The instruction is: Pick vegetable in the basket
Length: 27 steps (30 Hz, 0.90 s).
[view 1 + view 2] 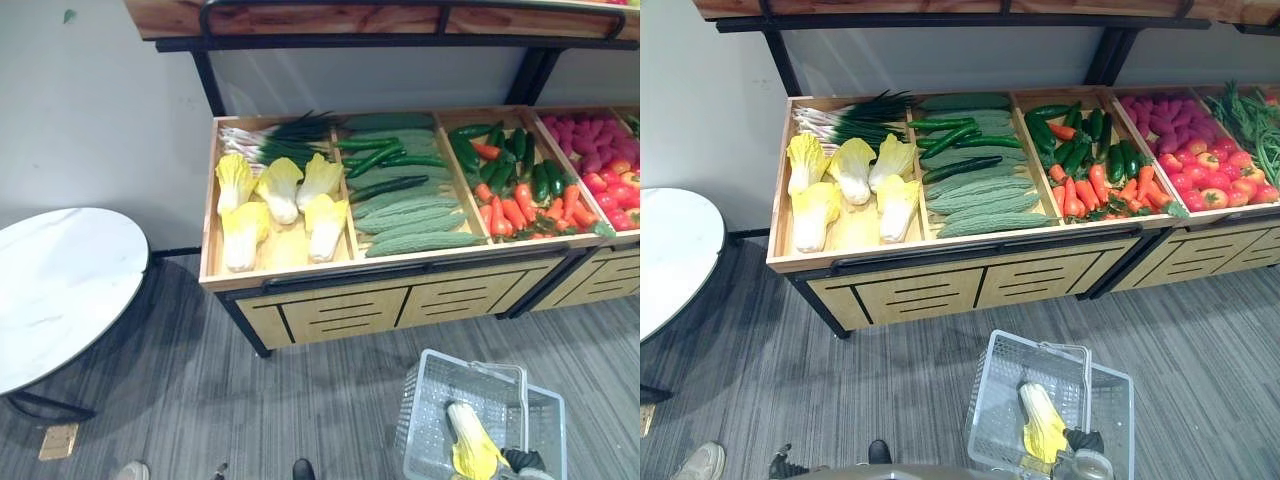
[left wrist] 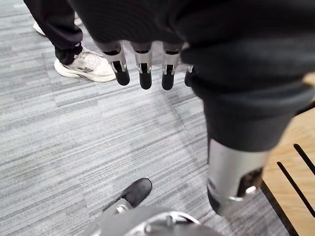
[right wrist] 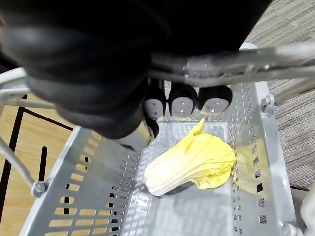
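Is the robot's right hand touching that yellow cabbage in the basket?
Apart. In the right wrist view the right hand curls round the basket handle; the cabbage lies lower, on the basket floor.

A grey striped carpet floor (image 1: 250, 400) runs up to a pale wall (image 1: 90, 110). Against the wall stands a wooden display stand (image 1: 330, 305) on black legs, with a wooden shelf (image 1: 300, 18) above it. A round white table (image 1: 60, 275) stands at the near left.

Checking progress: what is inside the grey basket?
One yellow cabbage lies on the floor of the basket. The right hand, curled round the handle, covers the corner beneath it.
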Tool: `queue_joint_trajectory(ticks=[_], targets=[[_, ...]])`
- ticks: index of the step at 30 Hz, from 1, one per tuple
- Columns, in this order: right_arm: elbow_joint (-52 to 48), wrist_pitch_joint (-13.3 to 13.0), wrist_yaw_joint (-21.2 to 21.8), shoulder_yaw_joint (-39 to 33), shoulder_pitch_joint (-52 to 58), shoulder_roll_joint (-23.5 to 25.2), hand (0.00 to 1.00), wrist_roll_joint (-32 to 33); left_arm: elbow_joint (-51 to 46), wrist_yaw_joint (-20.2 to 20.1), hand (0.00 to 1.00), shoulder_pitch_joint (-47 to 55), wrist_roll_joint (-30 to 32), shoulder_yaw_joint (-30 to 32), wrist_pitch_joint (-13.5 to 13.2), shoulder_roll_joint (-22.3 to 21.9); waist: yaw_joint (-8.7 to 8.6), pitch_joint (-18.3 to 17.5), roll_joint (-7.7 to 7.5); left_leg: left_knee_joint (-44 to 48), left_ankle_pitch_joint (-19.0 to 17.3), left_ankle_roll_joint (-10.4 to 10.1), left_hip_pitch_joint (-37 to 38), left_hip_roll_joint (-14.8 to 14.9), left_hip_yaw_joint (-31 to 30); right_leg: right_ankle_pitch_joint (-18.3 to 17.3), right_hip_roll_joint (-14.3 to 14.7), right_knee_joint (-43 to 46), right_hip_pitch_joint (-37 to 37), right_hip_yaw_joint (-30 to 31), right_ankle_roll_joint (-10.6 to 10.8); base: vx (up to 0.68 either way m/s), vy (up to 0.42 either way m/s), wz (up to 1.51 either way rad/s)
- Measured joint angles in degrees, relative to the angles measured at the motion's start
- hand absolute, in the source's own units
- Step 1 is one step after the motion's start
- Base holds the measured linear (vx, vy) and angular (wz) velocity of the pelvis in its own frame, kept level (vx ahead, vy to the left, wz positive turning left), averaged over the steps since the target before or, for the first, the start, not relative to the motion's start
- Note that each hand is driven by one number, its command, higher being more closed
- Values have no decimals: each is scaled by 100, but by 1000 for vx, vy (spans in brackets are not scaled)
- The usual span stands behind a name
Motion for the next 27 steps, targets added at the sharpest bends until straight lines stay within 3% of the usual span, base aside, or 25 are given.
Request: queue_joint_trajectory(ticks=[8, 9, 14, 16, 17, 19, 20, 21, 23, 25, 27], targets=[[127, 29, -17, -63, -77, 1, 100, 15, 10, -295, 0, 18, -696, -437, -166, 105, -59, 34, 22, -1, -58, -25, 110, -2, 14, -54, -4, 23, 86, 9, -80, 17, -8, -1], [126, 27, -17, -94, -50, 1, 100, 32, 3, -359, 0, 45, -897, -476, -201, 106, -59, 51, 17, 0, -130, -52, 200, -18, 36, -176, -64, 201, 96, 24, -43, 17, 0, -4], [56, -82, -20, -549, 55, 64, 100, 157, -2, -380, 0, 97, -1199, -544, -218, 104, -64, 143, -17, 39, -329, 2, 463, -55, 307, -414, -299, 1066, -207, 209, -276, 25, 30, -23], [-161, -118, -7, -552, 56, 125, 100, 217, 12, -378, 0, 128, -1233, -583, -216, 95, -53, 272, 54, 38, -404, 6, 540, 98, 727, -61, -193, 1369, -539, 443, -565, -11, 31, -94], [-232, -127, -7, -563, 59, 144, 100, 240, 10, -378, 0, 127, -1231, -580, -215, 88, -49, 307, 93, 38, -431, 10, 579, 166, 853, 137, -123, 1397, -630, 488, -586, -38, 46, -115], [-500, -140, 20, -564, 100, 286, 100, 262, -15, -394, 0, 101, -1207, -583, -215, 98, -57, 370, 183, 46, -495, 48, 670, 343, 1440, 979, 154, 1124, -859, 448, -643, -12, 74, -138], [-588, -170, 28, -497, 99, 347, 100, 259, -69, -441, 0, 120, -1176, -568, -228, 37, -29, 449, 285, 62, -514, 195, 686, 510, 1835, 1129, 262, 933, -837, 209, -714, -16, 41, -150], [-631, -182, 37, -468, 89, 408, 100, 261, -142, -491, 0, 83, -1173, -507, -233, 44, -31, 537, 180, 262, -633, 286, 669, 544, 2136, 598, 85, 1647, -950, -303, -898, -29, 15, -147], [-717, -177, 26, -497, 113, 360, 100, 255, -233, -582, 0, 57, -1173, -481, -228, 61, -40, 572, 92, 775, -954, 307, 639, 686, 2687, -194, -326, 3085, -939, -1284, -969, 19, 2, -132], [-661, -180, 28, -463, 108, 334, 100, 195, -232, -604, 0, -18, -1182, -511, -220, 63, -48, 574, 96, 1054, -1038, 285, 642, 816, 3136, -359, -427, 3392, -791, -1634, -867, 142, -32, -141], [-481, -178, 34, -434, 38, 334, 100, 191, -220, -616, 0, -174, -1238, -513, -211, 88, -47, 581, 74, 1245, -1039, 287, 620, 896, 3548, -416, -347, 2969, -687, -1704, -715, 142, -109, -135]])
